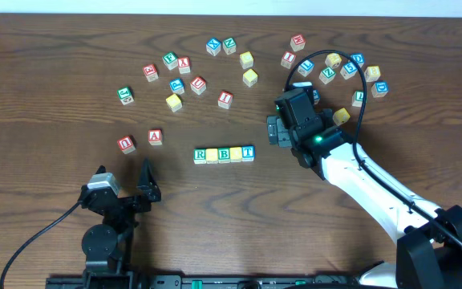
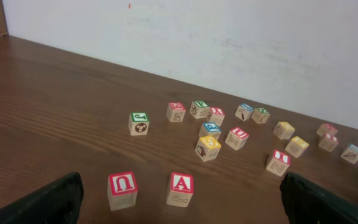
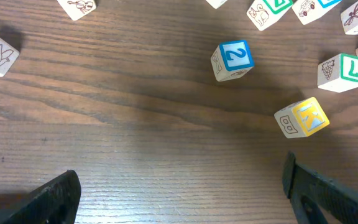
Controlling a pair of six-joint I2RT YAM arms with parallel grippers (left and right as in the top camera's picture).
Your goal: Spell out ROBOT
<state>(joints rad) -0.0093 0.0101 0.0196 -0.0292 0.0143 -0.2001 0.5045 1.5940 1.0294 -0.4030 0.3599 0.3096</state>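
Five small wooden cubes stand in a touching row at mid-table: green R point(image 1: 200, 154), a plain yellow face point(image 1: 212, 155), green B point(image 1: 224, 154), a second yellow face point(image 1: 237, 154) and blue T point(image 1: 249, 152). The row shows in neither wrist view. My left gripper point(image 1: 124, 185) point(image 2: 179, 208) sits near the front left edge, open and empty, with its jaws spread wide. My right gripper point(image 1: 293, 116) point(image 3: 179, 190) hovers just right of the row, past the T, also open over bare wood with nothing between its fingers.
A red U cube point(image 1: 126, 144) point(image 2: 122, 190) and a red A cube point(image 1: 156, 136) point(image 2: 180, 189) lie just ahead of the left gripper. Several loose cubes are scattered across the back. A blue cube point(image 3: 232, 60) and a yellow one point(image 3: 302, 117) lie close ahead of the right gripper.
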